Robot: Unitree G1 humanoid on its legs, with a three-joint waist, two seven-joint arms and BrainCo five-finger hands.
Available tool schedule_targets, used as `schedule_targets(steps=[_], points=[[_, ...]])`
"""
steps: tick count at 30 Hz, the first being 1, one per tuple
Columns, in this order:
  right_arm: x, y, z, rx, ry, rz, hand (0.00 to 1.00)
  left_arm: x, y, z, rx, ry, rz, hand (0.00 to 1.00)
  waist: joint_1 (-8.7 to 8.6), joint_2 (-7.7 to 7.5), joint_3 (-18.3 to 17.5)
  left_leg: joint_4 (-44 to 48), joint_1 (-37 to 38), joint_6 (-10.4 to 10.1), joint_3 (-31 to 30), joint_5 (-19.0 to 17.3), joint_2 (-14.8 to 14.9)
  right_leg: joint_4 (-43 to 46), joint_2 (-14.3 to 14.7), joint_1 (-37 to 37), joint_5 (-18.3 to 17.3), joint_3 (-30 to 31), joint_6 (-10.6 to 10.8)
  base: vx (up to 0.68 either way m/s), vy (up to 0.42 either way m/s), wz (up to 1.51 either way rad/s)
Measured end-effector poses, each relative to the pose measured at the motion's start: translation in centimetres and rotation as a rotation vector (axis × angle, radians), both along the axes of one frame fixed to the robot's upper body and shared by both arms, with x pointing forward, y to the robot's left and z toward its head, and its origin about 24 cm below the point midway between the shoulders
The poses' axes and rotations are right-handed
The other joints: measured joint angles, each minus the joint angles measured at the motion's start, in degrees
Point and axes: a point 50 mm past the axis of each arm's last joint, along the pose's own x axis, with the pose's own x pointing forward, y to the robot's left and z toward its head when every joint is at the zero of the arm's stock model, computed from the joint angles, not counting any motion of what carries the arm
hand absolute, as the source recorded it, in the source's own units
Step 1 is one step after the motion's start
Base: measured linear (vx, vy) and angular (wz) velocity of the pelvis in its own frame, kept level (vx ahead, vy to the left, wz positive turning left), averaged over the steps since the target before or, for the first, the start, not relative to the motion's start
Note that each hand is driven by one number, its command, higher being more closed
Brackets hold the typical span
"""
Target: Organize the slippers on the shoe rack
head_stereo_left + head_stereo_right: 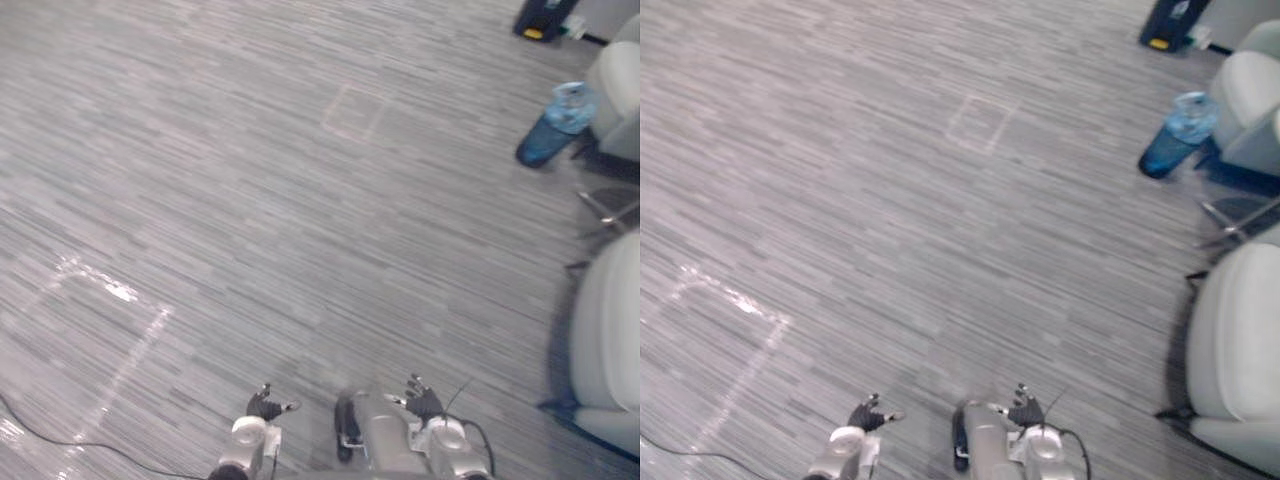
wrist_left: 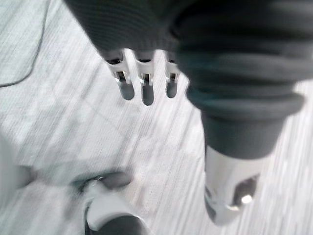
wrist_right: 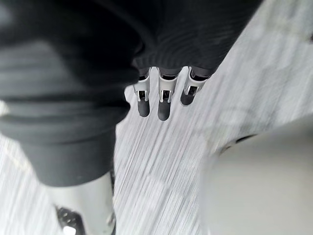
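Left hand [image 1: 264,405], right hand [image 1: 424,403] low, slack

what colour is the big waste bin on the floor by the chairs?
Blue waste bin with a translucent liner; clearest in the left eye view.

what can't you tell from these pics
- Grey chair: cut off by the right edge of both eye views, full shape unknown.
- Dark object with a yellow patch: cut by the top edge, too small to identify.
- Blue waste bin: blurred, contents unclear.
- Left hand and right hand: tiny at the bottom edge of the eye views; wrist views show straight fingers.
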Motion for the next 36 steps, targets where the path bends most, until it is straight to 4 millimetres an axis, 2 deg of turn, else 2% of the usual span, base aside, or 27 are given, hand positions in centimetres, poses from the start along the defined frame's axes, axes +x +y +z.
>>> schedule_targets(steps=[1, 2, 4, 5, 6, 7, 8, 9, 11, 12, 13, 14, 16, 19, 21, 22, 23, 24, 26, 27, 28, 29, 30, 31, 33, 35, 36], points=[[0.0, 0.5, -0.1, 0.010, 0.005, 0.006, 0.00, -0.1, 0.3, 0.0, 0.006, 0.000, 0.011, 0.00, 0.32, -0.40, 0.25, 3.27, -1.48, 1.09, 1.37, -0.97, 1.76, -0.92, 0.00, 1.98, -0.73, 0.33, -0.13, 0.68, 0.031, -0.02], [-0.1, 1.8, -0.3, 0.035, 0.018, 0.029, 0.00, 0.3, 0.6, 0.3, 0.011, -0.024, 0.028, 0.00, 1.28, -2.07, 1.04, 6.40, -5.68, 3.45, 3.08, -3.80, 4.93, -4.50, -0.84, 7.63, -1.02, 1.21, -0.09, 0.64, 0.001, 0.10], [-0.3, 2.6, -0.3, 0.055, 0.022, 0.038, 0.00, 0.9, 0.8, 0.7, 0.012, -0.056, 0.035, 0.00, 2.47, -3.34, 1.08, 3.33, -11.09, 3.21, 4.14, -5.97, 6.88, -8.98, -2.32, 13.58, -0.98, 2.13, -0.01, 0.65, 0.037, -0.04], [-0.2, 3.0, -0.3, 0.065, 0.018, 0.040, 0.00, 1.4, 0.5, 0.9, 0.003, -0.079, 0.040, 0.00, 2.97, -3.81, 1.36, -5.93, -15.39, 2.58, 4.82, -6.37, 7.37, -11.31, -3.73, 17.94, -1.38, 2.75, 1.46, 0.56, 0.084, -0.13], [-0.1, 3.2, -0.2, 0.070, 0.015, 0.037, 0.00, 1.4, 0.5, 0.9, 0.000, -0.082, 0.042, 0.00, 3.04, -3.80, 1.36, -10.99, -16.63, 2.43, 4.72, -6.04, 6.83, -11.64, -4.47, 19.19, -1.93, 3.16, 2.65, 0.67, 0.133, -0.28], [-0.1, 3.0, -0.3, 0.069, 0.018, 0.026, 0.00, 1.5, 0.3, 1.0, -0.002, -0.091, 0.029, 0.00, 3.06, -3.64, 1.25, -22.73, -18.13, 1.39, 2.85, -2.76, 5.20, -11.94, -5.73, 21.46, -3.23, 4.64, 5.00, 0.45, 0.124, -0.25], [-0.2, 2.9, -0.3, 0.066, 0.021, 0.025, 0.00, 1.5, 0.2, 1.0, -0.002, -0.093, 0.024, 0.00, 3.08, -3.43, 1.09, -26.04, -18.41, 0.99, 2.21, -1.27, 4.74, -12.08, -5.73, 21.88, -3.57, 5.15, 5.61, 0.57, 0.193, -0.60], [-0.7, 2.0, -0.7, 0.041, 0.049, 0.026, 0.00, 1.3, -0.1, 0.9, 0.004, -0.088, -0.004, 0.00, 3.27, -2.47, 0.35, -34.41, -19.50, 1.09, -0.60, 9.43, 4.17, -12.83, -5.81, 23.85, -4.92, 7.64, 7.92, 0.60, 0.237, -0.58], [-1.5, 2.1, -1.1, 0.044, 0.084, 0.021, 0.00, 1.3, 0.4, 0.8, 0.030, -0.076, -0.014, 0.00, 2.64, -4.87, -1.49, -32.59, -18.80, 3.87, 1.08, 7.68, 1.66, -9.33, -9.29, 23.67, -5.48, 9.36, 9.11, 0.73, 0.256, -0.29], [-2.5, 1.8, -1.4, 0.040, 0.112, 0.007, 0.00, 1.2, 0.7, 0.7, 0.041, -0.066, -0.018, 0.00, 2.31, -6.41, -1.76, -32.66, -17.20, 4.53, 1.90, 5.96, 0.34, 0.15, -10.73, 19.95, -4.12, 10.38, 11.32, 0.83, 0.251, 0.02], [-2.4, 1.6, -1.4, 0.040, 0.106, -0.006, 0.00, 1.1, 0.7, 0.6, 0.042, -0.057, -0.024, 0.00, 2.07, -7.25, -1.36, -33.69, -14.51, 5.10, 1.87, 4.91, -0.31, 12.88, -11.02, 14.41, 0.84, 10.57, 14.35, 0.81, 0.243, -0.02], [-2.3, 1.4, -1.3, 0.042, 0.102, -0.018, 0.00, 0.9, 1.0, 0.4, 0.052, -0.031, -0.032, 0.00, 1.77, -7.58, -1.23, -35.55, -11.28, 5.39, 1.74, 4.38, -0.73, 22.53, -11.28, 10.37, 0.42, 11.10, 14.34, 0.63, 0.152, -0.07], [-2.0, 1.1, -1.1, 0.037, 0.085, -0.024, 0.00, 0.1, 1.0, -0.1, 0.057, 0.016, -0.045, 0.00, 1.41, -6.64, -0.53, -41.23, -0.84, 5.78, 1.85, 4.14, -0.49, 29.61, -10.51, 7.02, -3.79, 10.10, 12.12, 0.52, 0.101, -0.20], [-1.3, 1.2, -0.8, 0.041, 0.057, -0.020, 0.00, 0.1, 1.4, -0.2, 0.065, 0.022, -0.035, 0.00, 1.24, -4.66, -0.54, -47.03, 8.51, 5.74, 3.91, 3.50, 2.37, 20.73, -8.16, 0.07, -5.98, 6.17, 10.85, 0.50, 0.020, -0.21], [-0.7, 1.4, -0.6, 0.045, 0.038, -0.017, 0.00, 0.8, 1.6, 0.1, 0.070, 0.003, -0.039, 0.00, 0.87, -4.78, -0.57, -48.91, 10.99, 4.39, 4.84, 0.26, 3.59, 13.64, -6.53, -5.17, -4.90, 4.94, 11.68, 0.49, -0.078, -0.05], [-0.2, 1.5, -0.4, 0.046, 0.027, -0.013, 0.00, 1.3, 1.7, 0.3, 0.074, -0.008, -0.044, 0.00, -0.16, -5.55, -0.39, -50.57, 13.03, 1.23, 5.04, -3.02, 3.90, 5.86, -6.01, -8.72, -1.10, 4.67, 11.97, 0.52, -0.110, 0.00], [0.0, 1.7, -0.4, 0.051, 0.024, -0.012, 0.00, 1.4, 1.9, 0.4, 0.081, -0.008, -0.047, 0.00, -0.80, -6.94, -0.07, -51.54, 14.73, 1.12, 5.04, -3.53, 2.88, 1.00, -6.57, -10.45, 5.53, 5.47, 11.16, 0.70, -0.156, 0.13], [0.1, 1.1, -0.3, 0.043, 0.021, -0.028, 0.00, 1.1, 1.5, 0.1, 0.071, 0.012, -0.058, 0.00, -2.02, -5.87, -0.23, -52.40, 16.71, 1.25, 3.07, -3.02, 3.58, 2.50, -5.77, -9.34, 7.27, 4.63, 8.67, 0.49, -0.110, 0.09], [-0.6, 0.0, -0.7, 0.035, 0.046, -0.089, 0.00, 1.4, 0.3, 0.1, 0.040, 0.011, -0.083, 0.00, -2.15, -5.68, 0.07, -49.04, 17.20, 1.54, 1.00, 0.16, 3.38, 10.50, -7.42, -10.62, 4.27, 4.16, 7.05, 0.52, -0.167, 0.02], [-0.3, -0.7, -0.3, 0.028, 0.018, -0.109, 0.00, 1.3, -0.8, 0.1, 0.008, 0.009, -0.086, 0.00, -2.65, -4.57, -0.15, -43.92, 17.59, 0.79, -0.30, 0.51, 3.70, 16.94, -7.46, -13.24, 1.32, 2.60, 6.98, 0.52, -0.240, -0.05], [-0.6, -0.6, -0.4, 0.022, 0.027, -0.096, 0.00, 0.7, -0.7, -0.2, 0.008, 0.022, -0.074, 0.00, -2.40, -3.78, -1.39, -39.96, 16.64, -0.63, -0.75, -0.40, 4.47, 10.93, -7.07, -10.71, 1.44, 2.28, 7.56, 0.55, -0.305, 0.03], [-0.9, -0.9, -0.4, 0.009, 0.030, -0.072, 0.00, 0.4, -1.1, -0.2, -0.008, 0.019, -0.079, 0.00, -2.74, -2.08, -1.92, -25.28, 11.98, -3.37, -2.47, -0.77, 6.68, 6.98, -6.11, -6.84, 0.60, 0.72, 5.38, 0.47, -0.247, 0.05], [-1.0, -0.9, -0.5, 0.006, 0.037, -0.070, 0.00, 0.5, -0.5, 0.0, -0.008, 0.003, -0.037, 0.00, -2.18, -1.05, -2.46, -12.05, 6.00, -6.48, -3.21, 3.22, 9.68, 5.01, -4.36, -3.49, -1.04, 0.79, 4.55, 0.64, -0.246, 0.02], [-1.1, -0.6, -0.6, 0.006, 0.045, -0.057, 0.00, 0.7, -0.1, 0.1, -0.007, -0.009, -0.004, 0.00, -1.66, -1.13, -2.34, -4.08, 2.62, -6.88, -2.71, 4.01, 11.34, 3.64, -3.64, -0.75, -2.02, 0.96, 4.04, 0.62, -0.175, -0.16], [-1.5, 0.0, -0.9, 0.010, 0.073, -0.029, 0.00, 0.6, 0.3, 0.2, -0.003, -0.022, 0.027, 0.00, -0.04, -2.17, -1.75, 4.53, -2.34, -5.04, 0.32, 2.87, 13.60, -1.51, -2.78, 6.98, -2.62, 2.48, 3.26, 0.58, -0.132, -0.33], [-1.9, 0.8, -1.1, 0.027, 0.086, -0.015, 0.00, 0.0, 0.5, 0.1, -0.003, -0.014, 0.045, 0.00, 1.56, -3.12, -1.96, 5.06, -6.42, -3.91, 3.86, 1.29, 14.42, -6.46, -3.04, 13.25, -2.59, 4.21, 3.29, 0.49, -0.032, -0.46], [-1.9, 1.2, -1.1, 0.038, 0.089, -0.020, 0.00, 0.1, 0.4, 0.2, -0.006, -0.026, 0.045, 0.00, 2.06, -3.45, -1.76, 1.65, -9.54, -1.87, 6.93, -0.85, 14.28, -10.44, -3.49, 18.27, -2.39, 5.31, 3.62, 0.65, 0.029, -0.39]])
